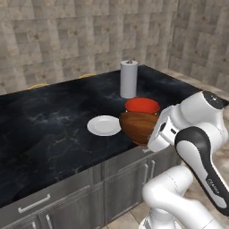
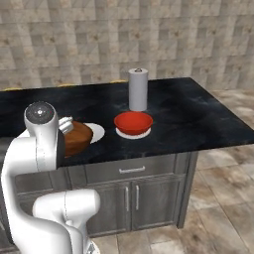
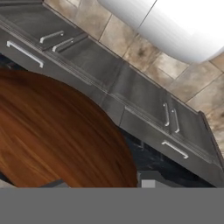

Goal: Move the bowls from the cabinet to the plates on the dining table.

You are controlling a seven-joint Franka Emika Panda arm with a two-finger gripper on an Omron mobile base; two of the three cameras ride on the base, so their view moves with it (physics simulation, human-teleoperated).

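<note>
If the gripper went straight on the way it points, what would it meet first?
The brown bowl that the gripper holds lies right ahead. Past its rim, probably the grey drawer fronts, though depth is unclear.

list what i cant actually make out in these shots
- Gripper: in both base views it shows at the brown bowl's rim; the hand view crops its fingertips, so the grip on the brown bowl stays unconfirmed.
- Plate under the red bowl: a thin white edge shows in the right base view; the bowl covers the rest.
- Empty plate: the brown bowl partly hides it in the right base view.
- Paper towel roll: its foot is too blurred to read.
</note>
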